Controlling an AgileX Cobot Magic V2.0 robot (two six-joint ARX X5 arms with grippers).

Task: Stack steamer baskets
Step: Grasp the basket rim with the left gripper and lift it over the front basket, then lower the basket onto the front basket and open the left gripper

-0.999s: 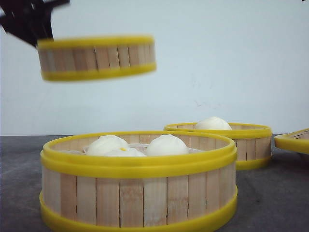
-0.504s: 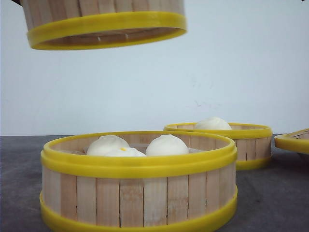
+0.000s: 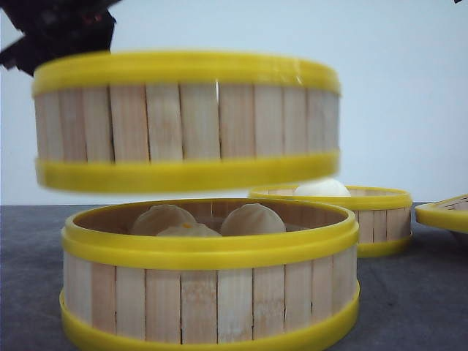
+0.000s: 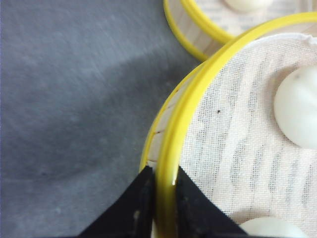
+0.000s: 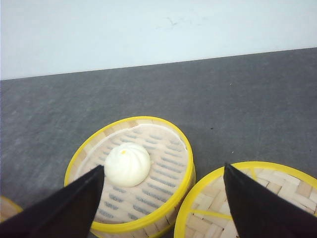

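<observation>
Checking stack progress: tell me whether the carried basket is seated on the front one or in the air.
In the air. The carried basket hangs above the front basket, wall showing between their rims; the left gripper pinches its rim.

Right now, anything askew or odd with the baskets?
Nothing spilled or damaged. The carried basket, pinched at its rim by the left gripper, hangs nearly level just above the front basket, sitting slightly to the left of it. The far basket with one bun looks undisturbed.
</observation>
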